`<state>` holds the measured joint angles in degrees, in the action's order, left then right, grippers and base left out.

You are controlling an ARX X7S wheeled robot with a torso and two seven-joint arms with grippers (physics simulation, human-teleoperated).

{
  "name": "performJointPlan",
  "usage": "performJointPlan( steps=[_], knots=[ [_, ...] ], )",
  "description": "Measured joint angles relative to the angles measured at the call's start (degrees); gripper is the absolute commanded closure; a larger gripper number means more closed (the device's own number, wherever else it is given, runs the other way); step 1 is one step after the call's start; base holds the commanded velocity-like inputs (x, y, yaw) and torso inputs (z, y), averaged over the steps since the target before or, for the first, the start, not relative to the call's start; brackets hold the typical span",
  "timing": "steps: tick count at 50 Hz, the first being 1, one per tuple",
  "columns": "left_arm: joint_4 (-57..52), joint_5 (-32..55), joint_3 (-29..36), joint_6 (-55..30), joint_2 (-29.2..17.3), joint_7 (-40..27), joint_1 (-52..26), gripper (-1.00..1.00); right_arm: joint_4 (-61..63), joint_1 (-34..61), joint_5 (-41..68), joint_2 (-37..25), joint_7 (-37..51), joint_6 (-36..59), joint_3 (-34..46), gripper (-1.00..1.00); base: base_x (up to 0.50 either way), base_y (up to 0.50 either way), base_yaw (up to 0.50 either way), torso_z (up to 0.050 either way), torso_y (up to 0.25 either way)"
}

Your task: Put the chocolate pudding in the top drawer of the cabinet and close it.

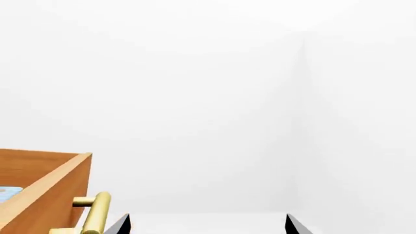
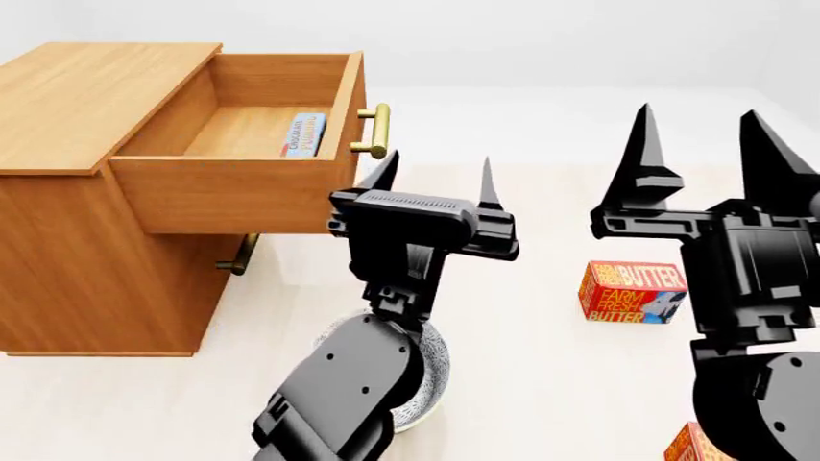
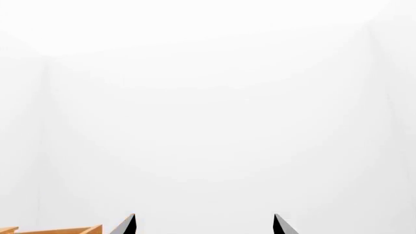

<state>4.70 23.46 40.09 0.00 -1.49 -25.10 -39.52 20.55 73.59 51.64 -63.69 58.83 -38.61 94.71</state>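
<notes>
Two red boxes (image 2: 632,292) read "Farm Fresh Butter"

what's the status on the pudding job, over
Left gripper and right gripper open, empty. Chocolate pudding inside the top drawer, drawer open. Nothing blocking the brass handle.

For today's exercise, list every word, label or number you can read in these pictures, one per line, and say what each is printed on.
"BUTTER" and "FARM FRESH BUTTER": on the red-orange butter box on the floor.
Unreadable: the print on the chocolate pudding lying in the open top drawer.
Unreadable: the second butter box, cut off at the picture's edge.
Wrist views: no text.
</notes>
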Motion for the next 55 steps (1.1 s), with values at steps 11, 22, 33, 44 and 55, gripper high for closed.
performJointPlan(
  steps=[11,22,33,44,55],
  knots=[
    [6.5,0.9,3.0,3.8,0.6,-2.7,-2.6,-1.00,-0.5,-0.7,-0.3,0.2,0.0,-0.4,-0.3,-1.00,0.00,0.00,0.00,0.000,0.000],
    [13.2,3.8,6.9,7.7,1.0,-6.7,-6.3,-1.00,-0.9,-1.8,-1.1,0.2,0.2,-1.1,-0.4,-1.00,0.00,0.00,0.00,0.000,0.000],
    [18.3,7.1,11.0,10.0,1.0,-12.4,-9.6,-1.00,-1.4,-3.1,-2.1,0.2,0.5,-2.0,-0.6,-1.00,0.00,0.00,0.00,0.000,0.000],
    [21.2,9.1,14.3,10.6,0.9,-18.3,-11.7,-1.00,-1.0,-2.9,-1.5,0.0,0.1,-1.6,-1.0,-1.00,0.00,0.00,0.00,0.000,0.000],
    [23.8,11.4,17.6,11.0,1.0,-22.9,-13.7,-1.00,-0.5,-2.3,-0.4,-0.3,-0.4,-0.8,-1.6,-1.00,0.00,0.00,0.00,0.000,0.000]
  ],
)
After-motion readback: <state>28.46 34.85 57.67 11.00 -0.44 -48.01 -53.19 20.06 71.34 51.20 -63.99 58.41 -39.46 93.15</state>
